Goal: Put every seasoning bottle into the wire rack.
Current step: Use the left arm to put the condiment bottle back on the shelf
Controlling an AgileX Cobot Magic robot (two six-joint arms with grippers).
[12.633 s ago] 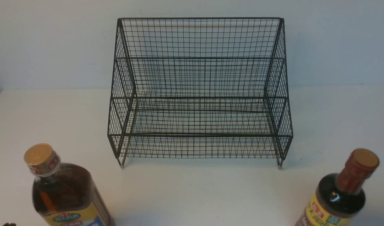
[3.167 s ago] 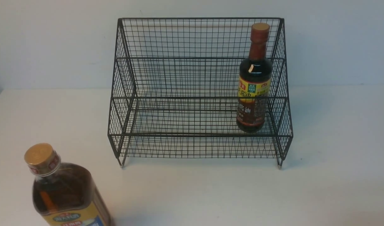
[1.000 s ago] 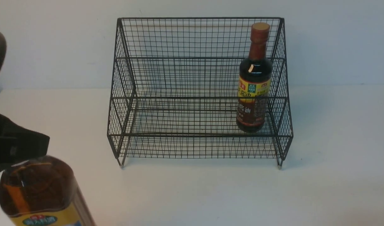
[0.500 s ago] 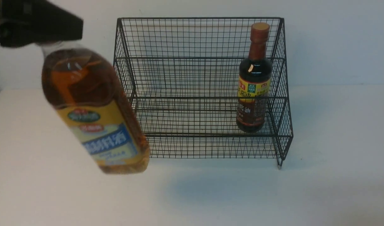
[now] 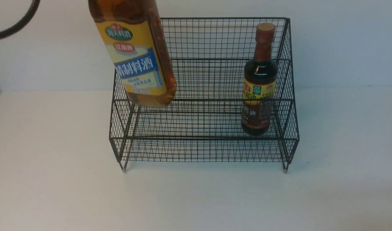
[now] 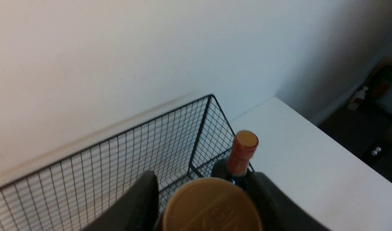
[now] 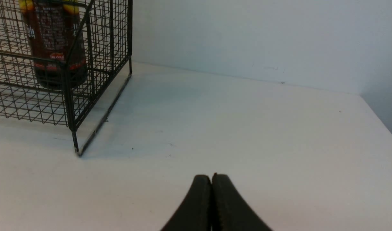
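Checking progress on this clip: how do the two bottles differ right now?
The amber bottle hangs tilted in the air near the rack's left side, held by the left hand; the dark bottle stands upright inside the rack's right end, free. The amber bottle is wider with a gold cap; the dark bottle is slimmer with a reddish-brown cap. Both have yellow labels.

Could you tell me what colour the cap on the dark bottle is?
The cap is reddish-brown, shown best in the front view.

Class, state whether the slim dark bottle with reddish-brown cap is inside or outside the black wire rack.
Inside: the slim dark bottle stands upright on the lower tier of the black wire rack.
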